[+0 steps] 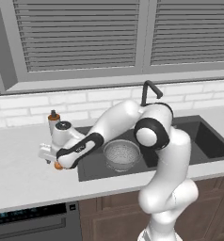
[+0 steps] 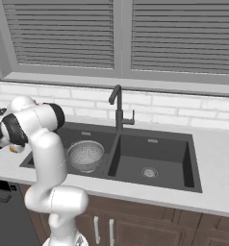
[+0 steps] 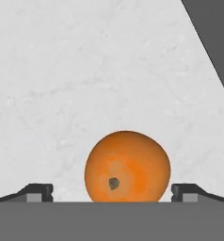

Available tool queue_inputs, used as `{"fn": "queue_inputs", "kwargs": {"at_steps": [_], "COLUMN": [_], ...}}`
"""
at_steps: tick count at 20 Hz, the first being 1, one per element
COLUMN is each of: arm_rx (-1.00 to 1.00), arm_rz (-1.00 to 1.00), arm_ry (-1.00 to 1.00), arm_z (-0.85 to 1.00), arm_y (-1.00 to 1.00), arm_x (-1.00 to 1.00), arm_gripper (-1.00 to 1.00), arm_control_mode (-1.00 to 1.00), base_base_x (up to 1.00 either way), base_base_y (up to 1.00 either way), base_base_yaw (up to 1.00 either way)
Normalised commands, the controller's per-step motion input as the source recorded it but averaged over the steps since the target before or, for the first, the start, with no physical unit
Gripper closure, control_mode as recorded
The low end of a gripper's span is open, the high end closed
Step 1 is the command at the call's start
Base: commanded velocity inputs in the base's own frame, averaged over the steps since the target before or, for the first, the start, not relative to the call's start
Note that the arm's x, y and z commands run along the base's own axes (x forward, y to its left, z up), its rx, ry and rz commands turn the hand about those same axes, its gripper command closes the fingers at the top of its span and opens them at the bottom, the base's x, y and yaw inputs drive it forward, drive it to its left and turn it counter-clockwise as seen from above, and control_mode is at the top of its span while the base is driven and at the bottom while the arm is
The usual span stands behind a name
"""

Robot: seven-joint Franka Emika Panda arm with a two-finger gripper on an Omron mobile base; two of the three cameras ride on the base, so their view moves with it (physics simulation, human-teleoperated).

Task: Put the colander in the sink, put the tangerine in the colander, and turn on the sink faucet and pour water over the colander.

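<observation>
Between the two dark fingertips, right under the gripper (image 3: 112, 194), sits the tangerine (image 3: 127, 167) on the pale counter (image 3: 85, 70). The jaws stand wide, one tip out on each side of the fruit with a gap to spare, so the hand has hold of nothing yet; it looks poised to close.

From where I'm standing, the worry is the roundness of that fruit. If the fingers close off-centre or too high on its curve, it could squirt out and roll along the counter, perhaps toward the dark edge of the sink (image 3: 212, 42) showing up and to the right of the hand. A hard squeeze might also bruise it, I'd guess. And the carry afterwards is a fair reach: the colander (image 1: 121, 154) already rests in the left basin, well off to the hand's side, so a loose hold could drop the fruit short of it.

Plenty is hard to make out. From the left base camera the forearm covers most of the hand (image 1: 50, 153), and just a sliver of orange peeks out below it. How deep the tips sit around the fruit I cannot tell. A brown bottle (image 1: 53, 120) stands just behind the hand; whether the wrist clears it is unclear. The sink faucet (image 2: 117, 108) stands behind the divider, its lever small and hard to read.
</observation>
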Motion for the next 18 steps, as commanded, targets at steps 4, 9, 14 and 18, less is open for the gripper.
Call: {"fn": "queue_inputs", "kwargs": {"at_steps": [4,9,14,18], "arm_rx": [-0.03,-0.03,0.00,0.00], "arm_rz": [-0.02,0.00,0.00,0.00], "arm_ry": [0.00,-0.02,-0.03,0.00], "arm_z": [-0.25,-0.15,-0.12,-0.18], "arm_y": [0.00,0.00,0.00,0.00], "arm_x": [0.03,0.16,0.17,0.11], "arm_gripper": [-1.00,-1.00,-1.00,-1.00], "arm_control_mode": [-1.00,-1.00,-1.00,-1.00], "base_base_x": [0.00,0.00,0.00,0.00], "base_base_y": [0.00,0.00,0.00,0.00], "base_base_yaw": [0.00,0.00,0.00,0.00]}}
